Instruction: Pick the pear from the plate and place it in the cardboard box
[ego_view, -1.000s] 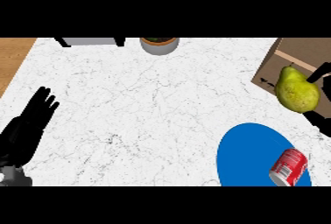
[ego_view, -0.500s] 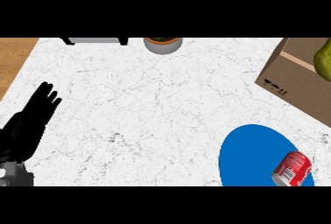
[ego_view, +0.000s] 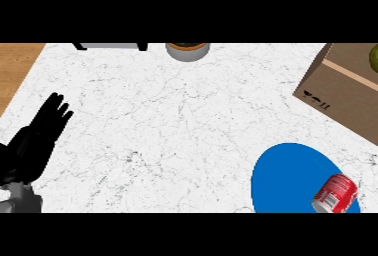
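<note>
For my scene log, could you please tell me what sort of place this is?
Most likely a kitchen counter: a white marbled worktop, a blue plate with a red can on it, and a cardboard box.

White marble counter (ego_view: 184, 115), blue plate (ego_view: 288, 175) lower right, cardboard box (ego_view: 341, 95) upper right, grey pot (ego_view: 187, 51)

No word, brand or number can be read. Small black printed marks (ego_view: 319, 101), resembling handling symbols, stand on the side wall of the brown cardboard box (ego_view: 345, 92), near its lower left corner; their content is too small to make out. The red cylindrical can (ego_view: 336, 193), lying on the blue round plate (ego_view: 288, 175), bears pale patches on its side, but no lettering there can be told.
</note>
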